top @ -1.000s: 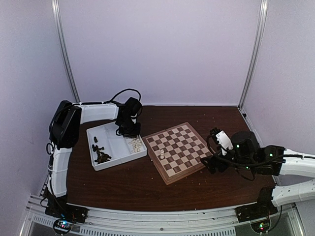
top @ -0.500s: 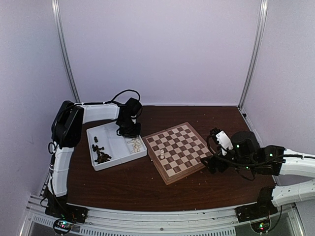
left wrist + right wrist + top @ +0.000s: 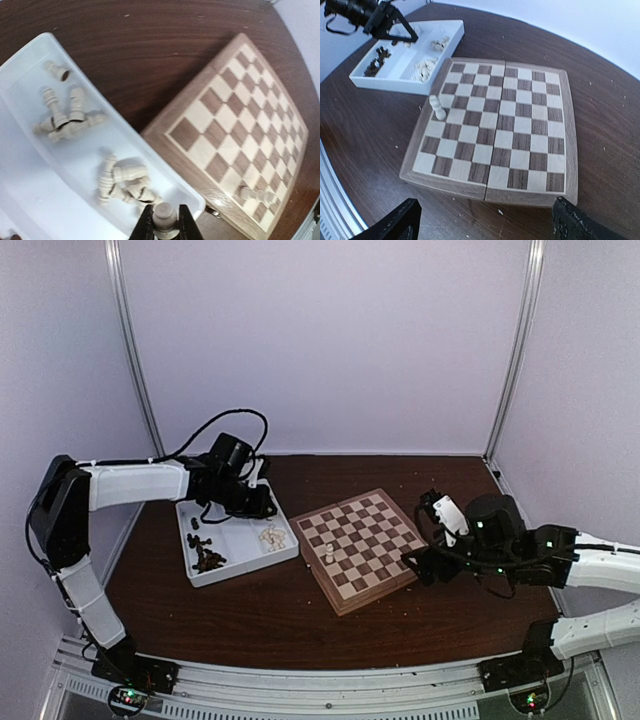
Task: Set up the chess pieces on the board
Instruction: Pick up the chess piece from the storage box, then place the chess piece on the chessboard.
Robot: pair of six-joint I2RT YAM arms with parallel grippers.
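Note:
The wooden chessboard (image 3: 360,545) lies mid-table, with one cream piece (image 3: 329,553) standing near its left edge; that piece also shows in the right wrist view (image 3: 437,107). My left gripper (image 3: 164,223) is shut on a cream chess piece (image 3: 165,214), held over the white tray's near-right corner above loose cream pieces (image 3: 122,182). In the top view the left gripper (image 3: 262,504) hangs over the tray. My right gripper (image 3: 415,565) is open and empty at the board's right edge, its fingers (image 3: 390,222) wide apart.
The white compartmented tray (image 3: 250,562) sits left of the board. It holds dark pieces (image 3: 207,555) in one compartment and cream pieces (image 3: 273,537) in another. Small crumbs dot the brown table. Walls enclose the back and sides.
The left arm's elbow has swung out to the left and the arm has stretched, with its gripper staying over the tray. The right gripper has edged left toward the board.

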